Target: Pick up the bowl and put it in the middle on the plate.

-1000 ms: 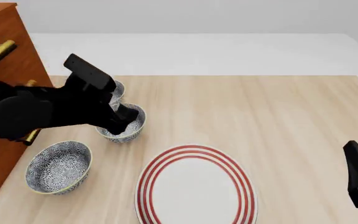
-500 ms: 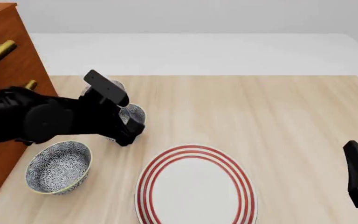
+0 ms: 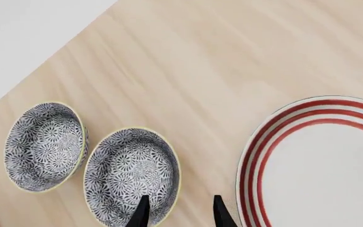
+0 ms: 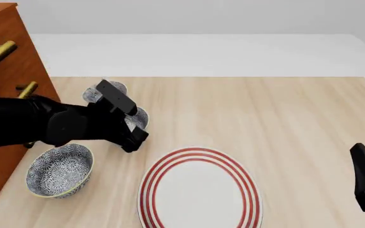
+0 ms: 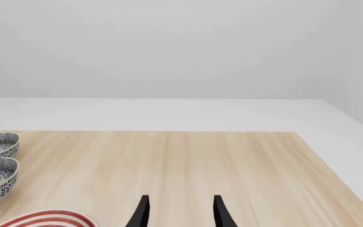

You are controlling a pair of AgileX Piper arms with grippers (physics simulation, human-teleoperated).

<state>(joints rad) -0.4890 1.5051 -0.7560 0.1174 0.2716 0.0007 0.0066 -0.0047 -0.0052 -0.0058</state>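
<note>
1. Left gripper (image 3: 179, 215): jaws parted with a visible gap between the two dark fingertips; one fingertip (image 3: 141, 213) lies over the near rim of the bowl (image 3: 131, 174), the other over bare counter (image 3: 232, 71) between bowl and plate (image 3: 323, 163). Nothing is clamped between them.
2. Bowl (image 4: 138, 117): blue-and-white floral pattern, yellowish rim, sitting upright on the counter just left of the plate's far-left edge, largely covered by the left arm (image 4: 55, 126) in the front view.
3. Second bowl (image 3: 45, 145): same pattern, just beside the first on its far-left side; whether their rims touch cannot be told.
4. Third bowl (image 4: 59, 170): same pattern, near left on the counter, close to the wooden cabinet (image 4: 2, 90).
5. Plate (image 4: 198, 190): white with three red rings, lying flat at the near centre, nothing on it.
6. Right gripper (image 5: 179, 213): fingertips apart, holding nothing, well apart from the bowls at the near right of the counter.
</note>
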